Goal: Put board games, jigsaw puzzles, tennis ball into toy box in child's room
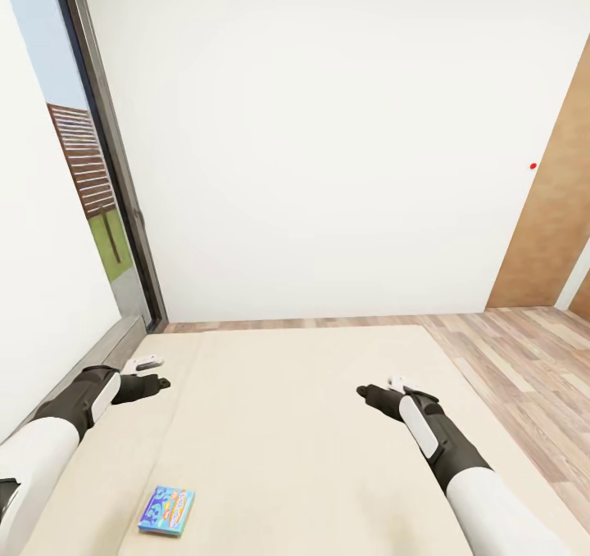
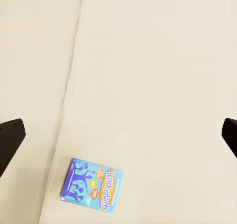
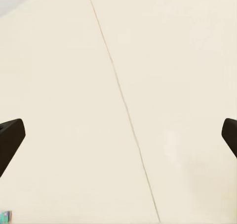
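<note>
While both pincers hang spread apart and empty over the bed [image 1: 328, 425], the blue Balderdash board game [image 2: 92, 183] lies flat below the left pincer [image 2: 118, 135], likely first pick; right pincer [image 3: 118, 135] idle

A blue board game [image 1: 166, 511] lies flat on the beige bed [image 1: 311, 425].

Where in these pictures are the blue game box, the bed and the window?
Blue game box [image 2: 92, 184]: left wrist view, middle of its printed lid.
Bed [image 1: 303, 425]: head view, bare beige mattress.
Window [image 1: 86, 163]: head view, glass beside the dark frame.
</note>
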You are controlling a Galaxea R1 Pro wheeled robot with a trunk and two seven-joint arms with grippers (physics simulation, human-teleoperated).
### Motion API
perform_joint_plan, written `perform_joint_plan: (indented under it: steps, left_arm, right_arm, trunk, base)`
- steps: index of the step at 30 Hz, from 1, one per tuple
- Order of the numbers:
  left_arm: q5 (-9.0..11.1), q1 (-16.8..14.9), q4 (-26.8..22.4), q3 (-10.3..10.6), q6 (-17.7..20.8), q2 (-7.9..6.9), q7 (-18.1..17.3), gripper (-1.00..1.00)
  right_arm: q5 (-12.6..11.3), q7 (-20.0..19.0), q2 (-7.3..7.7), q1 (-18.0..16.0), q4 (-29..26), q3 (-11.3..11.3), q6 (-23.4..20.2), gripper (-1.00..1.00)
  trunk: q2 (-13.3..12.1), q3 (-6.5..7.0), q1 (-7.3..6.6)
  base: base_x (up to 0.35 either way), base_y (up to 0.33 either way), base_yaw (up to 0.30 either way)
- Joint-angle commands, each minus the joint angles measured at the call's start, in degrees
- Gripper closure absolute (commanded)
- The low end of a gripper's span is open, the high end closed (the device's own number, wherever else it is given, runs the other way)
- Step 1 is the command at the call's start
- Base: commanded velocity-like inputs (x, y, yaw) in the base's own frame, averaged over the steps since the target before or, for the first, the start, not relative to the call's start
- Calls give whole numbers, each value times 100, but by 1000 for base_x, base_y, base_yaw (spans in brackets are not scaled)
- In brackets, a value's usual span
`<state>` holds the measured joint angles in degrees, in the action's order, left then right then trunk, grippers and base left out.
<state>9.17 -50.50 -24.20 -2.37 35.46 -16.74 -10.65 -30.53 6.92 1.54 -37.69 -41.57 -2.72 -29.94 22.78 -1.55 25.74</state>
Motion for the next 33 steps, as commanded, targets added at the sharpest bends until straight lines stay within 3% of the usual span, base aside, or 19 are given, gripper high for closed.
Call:
perform_joint_plan:
  steps: [1,18,33]
  left_arm:
    - [24,-4,-6,-23,40,2,-6,-100]
    - [18,-4,-15,-18,59,30,-1,-100]
    - [-10,-4,-10,28,112,30,35,-100]
  right_arm:
    - [-59,45,5,-2,-10,-30,-16,-100]
    - [-59,-1,-3,16,-17,-45,-94,-100]
    - [-66,37,-102,18,-668,-30,-1529,-100]
  trunk:
    - [14,-14,4]
    - [14,-14,4]
    - [14,-27,4]
  base:
    - [0,0,0]
    - [0,0,0]
    - [0,0,-1]
